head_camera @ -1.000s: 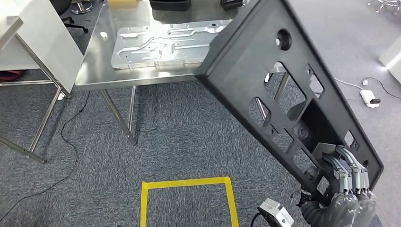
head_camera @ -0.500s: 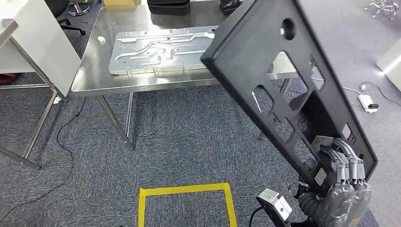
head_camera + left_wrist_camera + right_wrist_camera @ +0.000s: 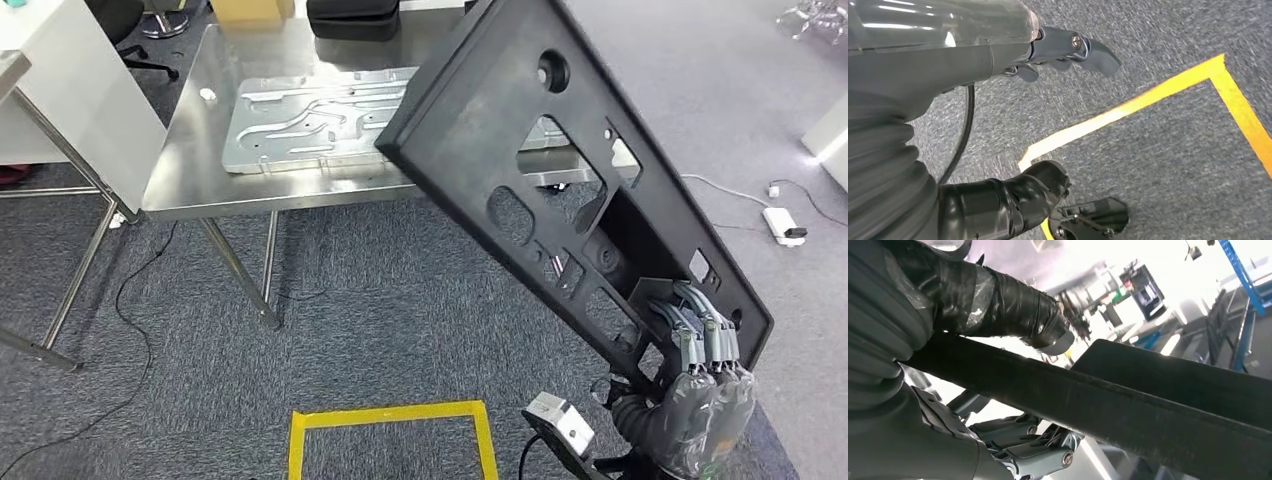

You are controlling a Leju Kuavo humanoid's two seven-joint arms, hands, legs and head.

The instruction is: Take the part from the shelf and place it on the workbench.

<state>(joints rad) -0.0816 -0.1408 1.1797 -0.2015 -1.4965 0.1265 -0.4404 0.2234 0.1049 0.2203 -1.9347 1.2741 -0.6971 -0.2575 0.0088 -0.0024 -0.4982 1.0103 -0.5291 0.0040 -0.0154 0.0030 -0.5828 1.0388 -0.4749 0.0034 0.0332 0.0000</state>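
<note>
A large black plastic panel (image 3: 560, 170) with several cut-outs is the part. My right hand (image 3: 705, 385) grips its near lower end, fingers hooked over the edge, and holds it tilted up so its far end overlaps the steel workbench (image 3: 190, 170) in the head view. In the right wrist view the panel's dark edge (image 3: 1108, 405) runs between my thumb (image 3: 1013, 307) and the fingers below. My left hand (image 3: 1063, 50) hangs over the carpet with its fingers apart, holding nothing.
A stamped silver metal plate (image 3: 300, 115) lies on the workbench, with a black case (image 3: 350, 15) and a cardboard box (image 3: 245, 10) at its far edge. A white table (image 3: 70, 90) stands at the left. Yellow floor tape (image 3: 390, 420) marks the grey carpet near me.
The whole view has shifted: the workbench now sits slightly lower and further left. The panel in my right hand has swung leftward across the picture.
</note>
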